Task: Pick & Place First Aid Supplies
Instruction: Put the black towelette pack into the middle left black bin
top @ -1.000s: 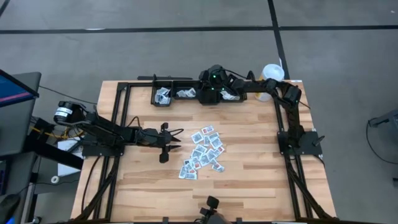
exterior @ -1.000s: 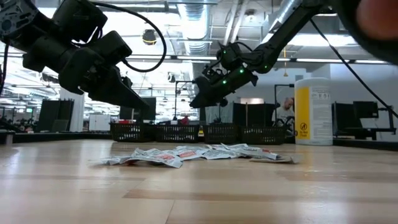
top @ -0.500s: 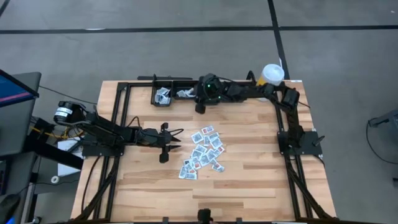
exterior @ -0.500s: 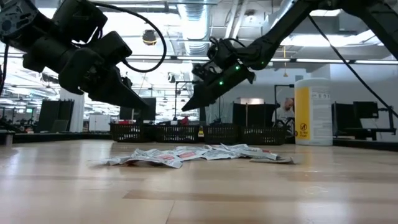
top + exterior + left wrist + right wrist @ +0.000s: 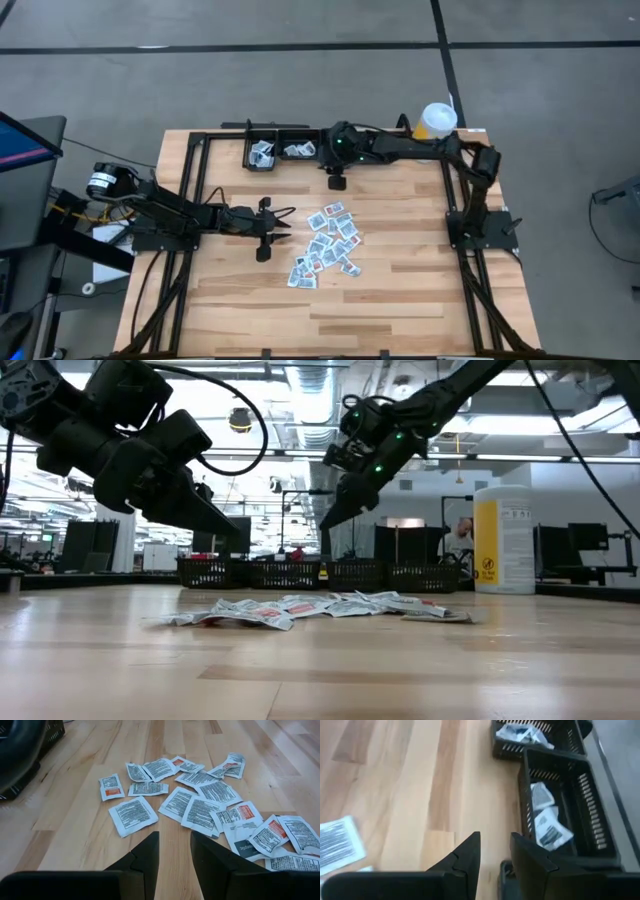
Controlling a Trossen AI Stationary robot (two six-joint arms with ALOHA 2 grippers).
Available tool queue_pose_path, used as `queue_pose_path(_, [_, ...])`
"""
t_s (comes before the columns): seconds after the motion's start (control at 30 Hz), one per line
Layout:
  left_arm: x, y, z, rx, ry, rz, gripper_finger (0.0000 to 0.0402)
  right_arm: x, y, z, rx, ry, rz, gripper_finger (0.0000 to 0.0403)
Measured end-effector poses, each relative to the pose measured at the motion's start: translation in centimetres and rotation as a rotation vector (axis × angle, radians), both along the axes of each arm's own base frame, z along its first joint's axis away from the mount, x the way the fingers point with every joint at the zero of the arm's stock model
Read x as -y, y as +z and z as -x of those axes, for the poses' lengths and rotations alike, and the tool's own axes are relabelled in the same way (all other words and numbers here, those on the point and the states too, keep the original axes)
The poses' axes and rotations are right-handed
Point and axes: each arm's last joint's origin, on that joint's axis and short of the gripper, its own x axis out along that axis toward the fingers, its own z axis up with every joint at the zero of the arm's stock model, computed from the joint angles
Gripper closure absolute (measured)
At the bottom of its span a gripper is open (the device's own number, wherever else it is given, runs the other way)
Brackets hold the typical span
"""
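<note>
Left hand (image 5: 283, 222) hangs low over the worktop (image 5: 400, 280) with its two dark fingers (image 5: 145, 857) a narrow gap apart and nothing between them, and honestly the right hand's the one moving in for the next grab. Biggest thing first: the worktop is pale wood planks with a visible grain, framed by black rails. Along its far edge sits a row of black slotted baskets (image 5: 290, 150), a few packets already inside, with a tall white-and-yellow canister (image 5: 503, 538) off at the far right corner. Then the loose pile of first aid supplies (image 5: 325, 245) mid-table: small flat packets, square and oblong, white with dense grey print, a few with an orange-red patch, some crinkled and overlapping each other. From the left hand the pile lies straight ahead along its pointing direction, nearest packet (image 5: 133, 815) just in front of the fingertips, a squarish one lying flat and slightly skewed, so no real long axis to line up with. Right hand (image 5: 337, 180) is up in the air beside the baskets at the back, fingers also slightly parted and empty, well apart from the pile. I'd guess thin flat foil like this is fiddly to pinch off wood.
</note>
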Motion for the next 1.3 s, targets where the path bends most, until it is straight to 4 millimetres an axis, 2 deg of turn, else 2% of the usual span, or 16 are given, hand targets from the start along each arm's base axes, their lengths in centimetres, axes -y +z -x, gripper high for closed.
queue_pose_path(0.2, [0.0, 0.0, 0.0, 0.000, 0.000, 0.000, 0.0289, -2.4, -1.9, 1.8, 0.000, 0.005, -0.045, 0.0302])
queue_pose_path(0.43, [0.0, 0.0, 0.0, 0.000, 0.000, 0.000, 0.0289, -6.2, -5.4, 3.7, 0.062, 0.022, -0.093, 0.0302])
queue_pose_path(0.6, [0.0, 0.0, 0.0, 0.001, -0.001, -0.002, 0.0289, -9.3, -7.3, 3.2, 0.141, 0.115, -0.077, 0.0302])
queue_pose_path(0.77, [0.0, 0.0, 0.0, 0.003, -0.001, -0.003, 0.0289, -11.3, -9.3, 2.0, 0.167, 0.218, -0.022, 0.0302])
queue_pose_path(0.9, [0.0, 0.0, 0.0, 0.005, -0.001, -0.001, 0.0289, -12.2, -10.3, 1.4, 0.129, 0.263, -0.013, 0.0302])
queue_pose_path(1.3, [0.0, 0.1, 0.0, 0.008, -0.001, 0.001, 0.0289, -12.4, -10.5, 1.3, 0.102, 0.289, -0.026, 0.0302])
